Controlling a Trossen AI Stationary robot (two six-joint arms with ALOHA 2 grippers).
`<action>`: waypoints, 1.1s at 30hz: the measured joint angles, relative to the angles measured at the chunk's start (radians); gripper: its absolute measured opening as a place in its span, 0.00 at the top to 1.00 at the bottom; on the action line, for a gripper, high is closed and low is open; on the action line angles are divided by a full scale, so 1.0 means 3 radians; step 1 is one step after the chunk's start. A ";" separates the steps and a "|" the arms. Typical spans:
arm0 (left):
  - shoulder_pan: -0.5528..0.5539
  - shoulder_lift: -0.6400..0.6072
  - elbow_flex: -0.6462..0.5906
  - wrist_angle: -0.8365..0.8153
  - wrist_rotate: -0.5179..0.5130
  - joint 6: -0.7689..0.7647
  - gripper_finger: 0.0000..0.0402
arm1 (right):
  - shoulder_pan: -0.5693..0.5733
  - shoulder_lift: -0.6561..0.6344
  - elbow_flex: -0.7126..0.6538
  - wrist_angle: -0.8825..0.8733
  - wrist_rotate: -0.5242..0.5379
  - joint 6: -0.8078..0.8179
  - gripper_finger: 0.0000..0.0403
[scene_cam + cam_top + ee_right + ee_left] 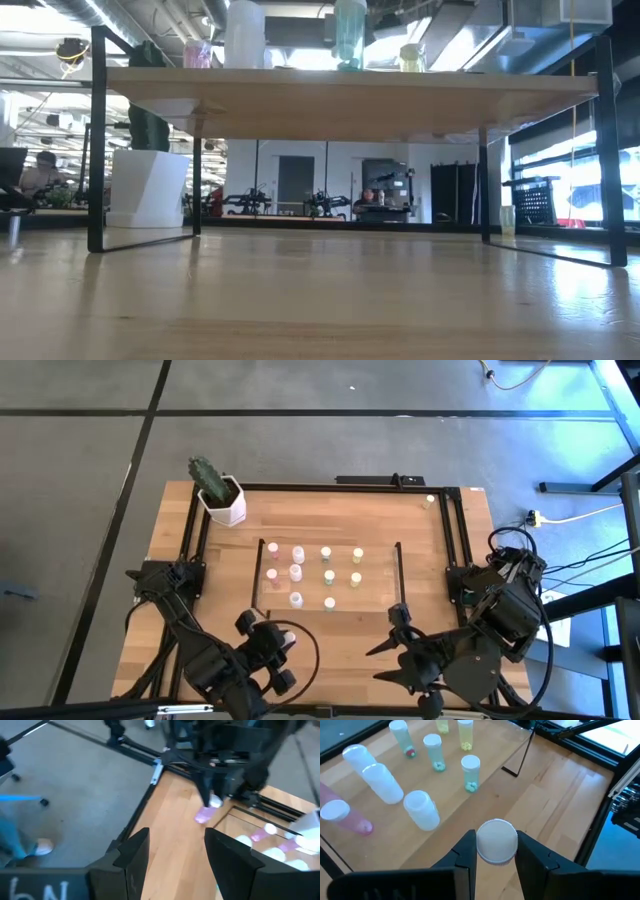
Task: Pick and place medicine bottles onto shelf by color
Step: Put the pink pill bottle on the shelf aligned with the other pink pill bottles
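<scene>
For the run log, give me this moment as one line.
left gripper: shut on pink bottle, near shelf | right gripper: open, empty, waiting

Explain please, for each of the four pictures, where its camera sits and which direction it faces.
High view: above the table, facing straight down on the shelf, the cactus pot and both arms.
Low view: at tabletop height, facing level under the shelf into the room; no arm shows.
Left wrist view: on the left arm, facing the bottles on the shelf; the left pincer is closed on a pink bottle.
Right wrist view: on the right arm, facing across the table; the right pincer is open and empty.
Shared: the right wrist view shows that pink bottle too.
</scene>
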 joint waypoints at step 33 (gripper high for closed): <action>0.0096 -0.1155 -0.1548 -0.0006 0.0148 -0.0505 0.79 | -0.0005 0.0000 0.0000 -0.0007 0.0169 0.0220 0.52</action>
